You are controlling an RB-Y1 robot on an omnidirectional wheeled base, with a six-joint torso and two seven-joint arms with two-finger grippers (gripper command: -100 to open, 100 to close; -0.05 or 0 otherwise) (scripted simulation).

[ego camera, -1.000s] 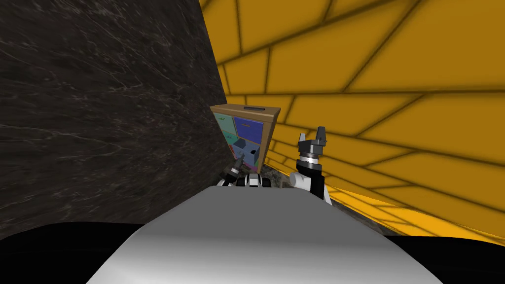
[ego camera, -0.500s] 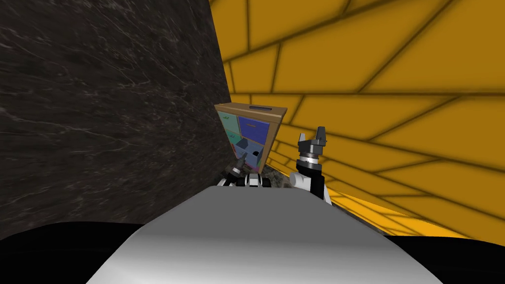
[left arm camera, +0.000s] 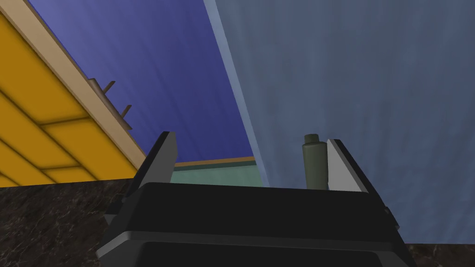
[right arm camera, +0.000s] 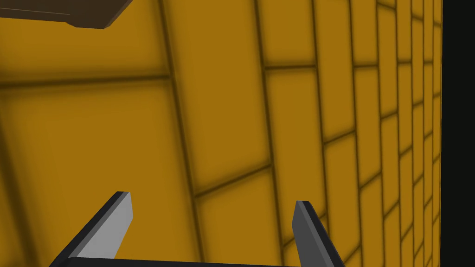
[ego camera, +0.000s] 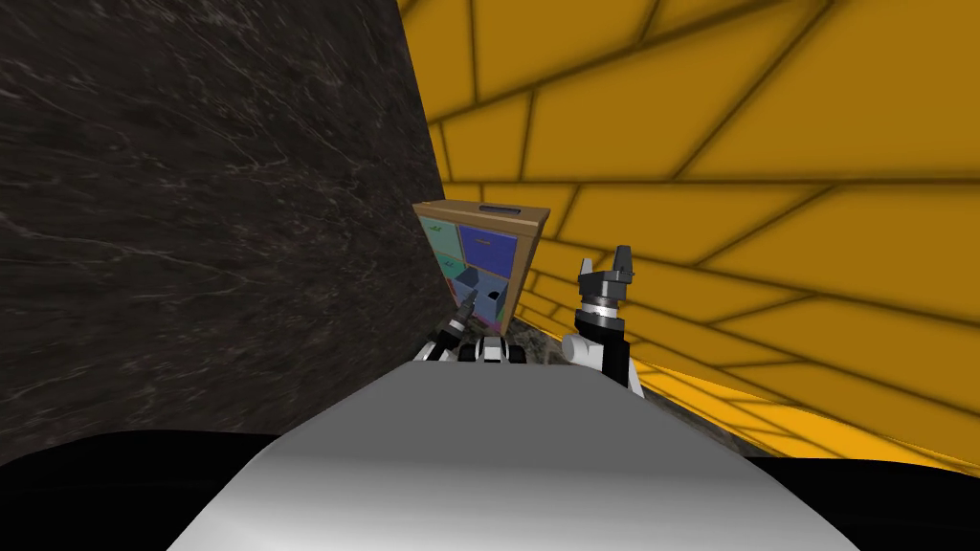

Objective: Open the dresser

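Note:
The dresser [ego camera: 498,222] has a wooden frame and coloured drawer fronts, and it stands in the corner ahead. One grey-blue drawer [ego camera: 476,288] is pulled out from it. My left gripper [ego camera: 466,311] is right in front of that drawer. In the left wrist view the left gripper [left arm camera: 253,160] is open. The drawer's dark olive knob [left arm camera: 313,160] stands between the fingers, close beside one finger [left arm camera: 344,168], against the grey-blue drawer front [left arm camera: 371,92]. A dark blue drawer front [left arm camera: 162,69] is beside it. My right gripper [ego camera: 610,263] is raised to the right, open and empty.
A dark marble wall [ego camera: 191,210] runs close along my left up to the dresser. A yellow tiled wall [ego camera: 766,191] closes the right side and the back. The floor [ego camera: 536,344] is dark marble. A teal drawer front [left arm camera: 213,176] lies beyond the left gripper.
My left gripper has opened off the drawer's knob and sits slightly higher. The head view swayed a little right and back. The right arm has not moved.

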